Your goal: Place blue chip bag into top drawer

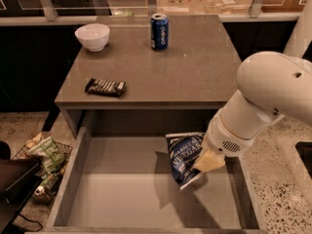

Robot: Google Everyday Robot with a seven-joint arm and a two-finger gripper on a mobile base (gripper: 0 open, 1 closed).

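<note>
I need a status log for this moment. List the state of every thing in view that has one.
Top drawer: pulled open.
Blue chip bag: tilted in the drawer's right half.
Gripper: over the drawer, opening to release the bag.
Soda can: upright on the counter.
White bowl: upright.
Candy bar: lying flat, wrapped.

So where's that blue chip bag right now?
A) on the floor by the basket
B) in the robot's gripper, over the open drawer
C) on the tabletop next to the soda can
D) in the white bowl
B: the gripper is opening around the blue chip bag, releasing it tilted over the right part of the open top drawer.
</note>
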